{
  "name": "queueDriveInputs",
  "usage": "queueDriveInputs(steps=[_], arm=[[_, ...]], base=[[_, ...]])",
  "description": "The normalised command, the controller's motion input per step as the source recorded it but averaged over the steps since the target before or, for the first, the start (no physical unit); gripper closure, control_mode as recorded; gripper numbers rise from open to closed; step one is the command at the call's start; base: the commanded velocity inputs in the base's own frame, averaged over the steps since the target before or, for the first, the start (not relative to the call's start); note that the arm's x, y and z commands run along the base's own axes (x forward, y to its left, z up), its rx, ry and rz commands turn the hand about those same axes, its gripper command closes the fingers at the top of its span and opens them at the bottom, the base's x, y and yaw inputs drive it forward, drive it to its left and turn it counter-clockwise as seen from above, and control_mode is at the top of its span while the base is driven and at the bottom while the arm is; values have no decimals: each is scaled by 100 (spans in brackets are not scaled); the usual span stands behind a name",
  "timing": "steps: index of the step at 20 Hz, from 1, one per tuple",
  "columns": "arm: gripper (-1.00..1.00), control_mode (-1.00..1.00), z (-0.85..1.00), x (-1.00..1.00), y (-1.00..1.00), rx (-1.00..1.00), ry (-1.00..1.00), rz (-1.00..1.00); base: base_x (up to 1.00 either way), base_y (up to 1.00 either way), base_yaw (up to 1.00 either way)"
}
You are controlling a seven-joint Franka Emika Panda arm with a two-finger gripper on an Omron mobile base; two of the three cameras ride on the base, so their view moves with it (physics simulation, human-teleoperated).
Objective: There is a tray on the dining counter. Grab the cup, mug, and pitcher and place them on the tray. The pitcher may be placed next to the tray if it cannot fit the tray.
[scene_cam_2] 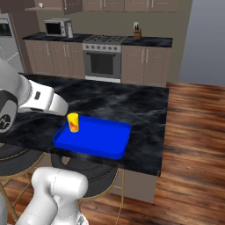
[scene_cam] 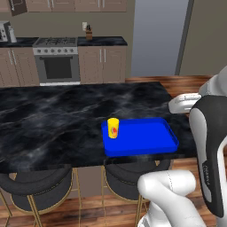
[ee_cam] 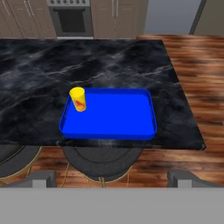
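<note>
- Left base view: a toaster-like box [scene_cam: 4,31] sits at the upper left on the back worktop.
- Just right of it, the stove [scene_cam: 56,62] stands between brown cabinets [scene_cam: 103,64], with a knife block [scene_cam: 89,33] on the worktop beside it.
- The counter [scene_cam: 53,119] is a big black top with white lines, and it runs across the middle of the frame.
- Two stools [scene_cam: 37,184] with gold legs tuck under its near edge, at the lower left and lower middle.
- The cup [scene_cam: 113,127] is yellow with a red mark. It stands up straight on the left end of the tray, just left of the middle of the frame.
- The tray [scene_cam: 146,137] is bright blue and lies flat on the counter, near its front edge, right of the middle.
- The white and dark arm [scene_cam: 208,146] fills the right side of the frame.
- Right base view: the microwave [scene_cam_2: 58,27] is at the upper left, and the cup [scene_cam_2: 73,122] stands in the tray's left corner, left of the middle.
- The wood floor [scene_cam_2: 193,132] takes up the right side.
- Hand view: the cup [ee_cam: 78,99] is in the upper left corner of the tray [ee_cam: 118,120], which sits in the middle of the frame.
- The gripper [ee_cam: 112,179] is at the bottom, well away from the tray, above a stool. Its two fingers [ee_cam: 39,179] stand as wide apart as they go, with nothing between them.
</note>
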Motion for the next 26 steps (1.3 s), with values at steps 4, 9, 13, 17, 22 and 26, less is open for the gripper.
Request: queueDriveInputs(steps=[4,9,13,17,22,26], arm=[[-100,100,0,0,0,0,0,0],[-100,100,0,0,0,0,0,0],[-100,100,0,0,0,0,0,0],[-100,100,0,0,0,0,0,0],[-100,100,0,0,0,0,0,0],[-100,100,0,0,0,0,0,0]], base=[[0,0,0],[-25,0,0],[-87,0,0],[-100,1,0],[-96,69,17],[-26,100,5]])
